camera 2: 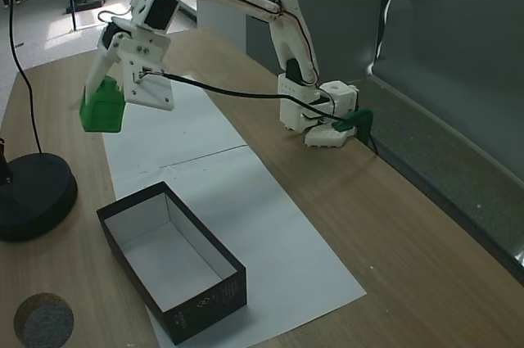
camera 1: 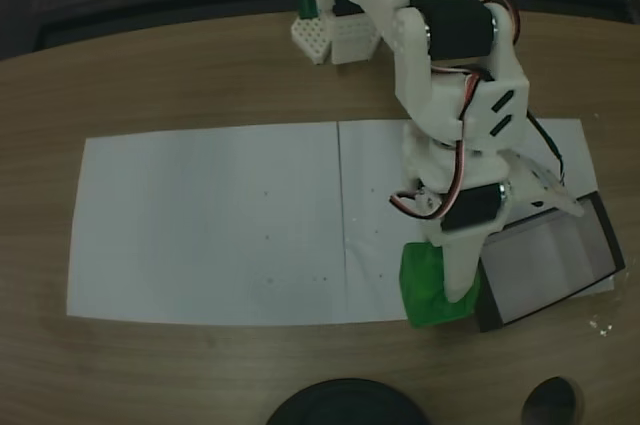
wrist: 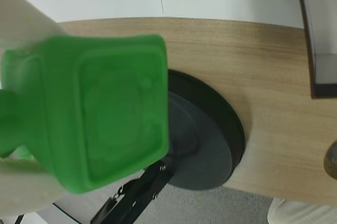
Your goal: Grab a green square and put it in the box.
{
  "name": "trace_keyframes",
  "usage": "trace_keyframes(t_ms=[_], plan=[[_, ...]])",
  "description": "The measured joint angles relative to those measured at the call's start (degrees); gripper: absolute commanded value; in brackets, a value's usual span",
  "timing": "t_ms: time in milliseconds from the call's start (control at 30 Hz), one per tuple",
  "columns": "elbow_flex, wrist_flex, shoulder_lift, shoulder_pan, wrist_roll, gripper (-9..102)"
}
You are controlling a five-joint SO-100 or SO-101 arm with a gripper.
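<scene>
Already the gripper [camera 2: 105,110] has its jaws clamped on the green square [camera 2: 102,110], held clear above the table's paper sheet [camera 2: 246,192] near its edge, so the grab looks done and only carrying it into the box [camera 2: 214,284] remains.

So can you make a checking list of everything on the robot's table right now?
Surface: wooden table with white paper laid across it.
Job's things: green square held up in the air, not over the box; box is empty.
Clutter: black round stand base; small dark disc near the table edge.
Gripper: gripper shut on the green square.
Cables: black cable along the arm; another hangs to the stand base.
Surroundings: grey wall behind the table.
</scene>
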Motion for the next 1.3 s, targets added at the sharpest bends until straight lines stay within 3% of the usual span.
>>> trace_keyframes(t_ms=[300, 667, 933, 1133, 1300], plan=[[-2.37, 2.11, 0.7, -16.52, -2.99, 2], [-2.46, -2.29, -15.12, -17.58, -2.99, 2], [-2.46, -3.08, -17.31, -17.75, -0.35, 34], [-2.46, -0.88, -17.23, -16.7, 0.35, 25], [-2.46, 4.92, -8.26, -14.85, 0.44, 3]])
